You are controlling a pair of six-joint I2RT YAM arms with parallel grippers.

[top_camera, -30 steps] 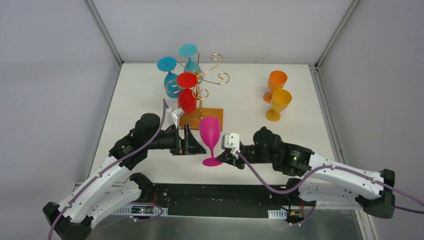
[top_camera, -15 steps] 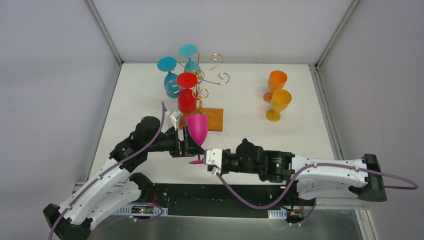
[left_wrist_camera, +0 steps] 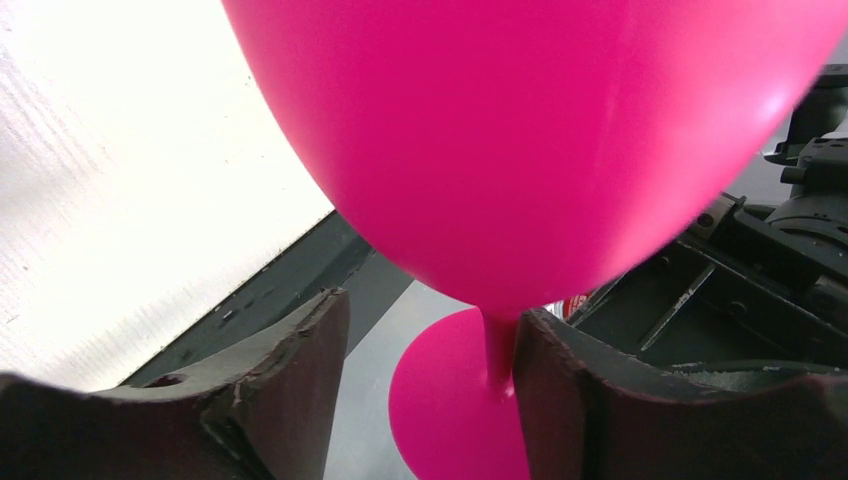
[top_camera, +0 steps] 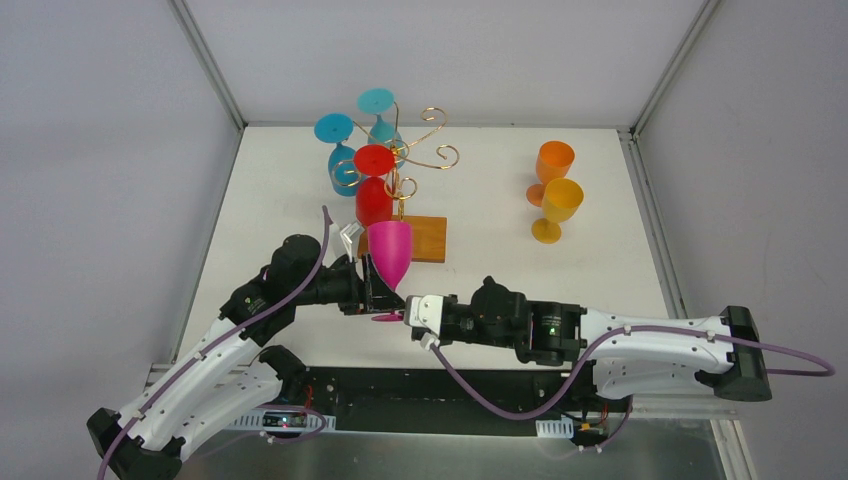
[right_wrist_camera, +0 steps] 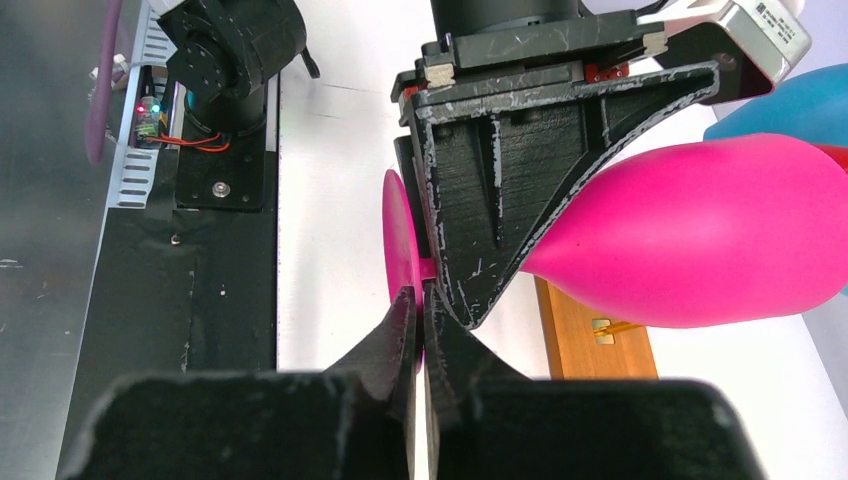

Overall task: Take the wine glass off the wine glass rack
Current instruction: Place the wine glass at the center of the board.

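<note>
A pink wine glass [top_camera: 390,252] hangs tilted above the table in front of the wine glass rack [top_camera: 425,150], clear of its gold wire arms. My right gripper [top_camera: 412,318] is shut on the rim of the glass's round foot [right_wrist_camera: 400,240]. My left gripper [left_wrist_camera: 430,370] is open around the thin stem [left_wrist_camera: 498,345]. Its right finger [left_wrist_camera: 570,390] touches the stem, and its left finger [left_wrist_camera: 290,380] stands apart from it. The pink bowl [left_wrist_camera: 530,130] fills the top of the left wrist view.
On the rack, a red glass [top_camera: 374,200] and two blue glasses [top_camera: 340,165] hang upside down above its wooden base [top_camera: 428,238]. An orange glass [top_camera: 553,165] and a yellow glass [top_camera: 560,205] stand at the back right.
My right arm has carried the pink glass left, tilting it, and set its stem between the left gripper's fingers. The left jaws have narrowed around the stem.
</note>
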